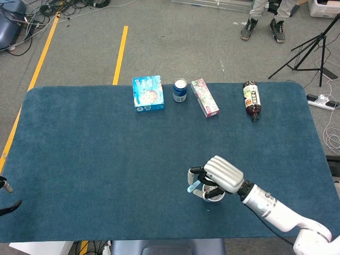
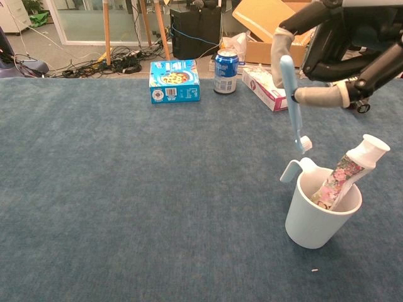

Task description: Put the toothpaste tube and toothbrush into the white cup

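With the toothpaste tube [image 2: 348,168] already in the white cup [image 2: 321,217], the right hand [image 2: 334,47] grasps the toothbrush [image 2: 291,100] head-down just above the cup's rim, needing a straight lowering inside.

Both views are bright and evenly lit from overhead, with no hard glare. Shadows on the bench [image 1: 95,159] are soft and short; the cup [image 2: 318,217] casts only a faint one. Focus is sharp throughout. The chest view bows slightly at its edges, stretching the far background.
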Available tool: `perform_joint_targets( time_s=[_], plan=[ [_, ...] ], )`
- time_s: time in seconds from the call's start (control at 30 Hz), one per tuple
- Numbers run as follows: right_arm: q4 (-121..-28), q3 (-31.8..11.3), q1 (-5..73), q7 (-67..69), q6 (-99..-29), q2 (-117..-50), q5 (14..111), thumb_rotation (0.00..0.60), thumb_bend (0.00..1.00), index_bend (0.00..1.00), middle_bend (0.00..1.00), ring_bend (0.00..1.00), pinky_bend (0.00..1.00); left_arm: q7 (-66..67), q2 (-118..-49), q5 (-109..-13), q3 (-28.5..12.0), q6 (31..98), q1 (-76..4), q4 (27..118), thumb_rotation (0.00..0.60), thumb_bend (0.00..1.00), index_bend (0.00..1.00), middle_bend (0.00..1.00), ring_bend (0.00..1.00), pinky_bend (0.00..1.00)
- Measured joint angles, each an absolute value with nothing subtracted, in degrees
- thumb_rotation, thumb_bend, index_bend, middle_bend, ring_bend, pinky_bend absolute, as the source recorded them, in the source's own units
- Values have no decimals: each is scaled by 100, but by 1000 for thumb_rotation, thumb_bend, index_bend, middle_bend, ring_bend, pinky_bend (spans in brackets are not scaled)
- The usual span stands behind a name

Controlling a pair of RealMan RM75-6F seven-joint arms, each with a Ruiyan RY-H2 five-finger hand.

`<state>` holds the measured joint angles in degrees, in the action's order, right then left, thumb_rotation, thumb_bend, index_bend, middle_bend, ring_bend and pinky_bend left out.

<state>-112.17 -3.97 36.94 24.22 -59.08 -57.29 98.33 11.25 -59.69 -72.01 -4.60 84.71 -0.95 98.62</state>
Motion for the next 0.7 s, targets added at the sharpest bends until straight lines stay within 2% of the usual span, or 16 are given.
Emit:
perform_joint_targets(
  time_s=[0.7],
  plan=[
    [-10930,148,3867,3613,-5937,-5612,10388,600,269,651,1000,1000,1000,1143,-5978,-7185,-464,8467,-100,9856,600,106,540,331,359,409]
  ],
)
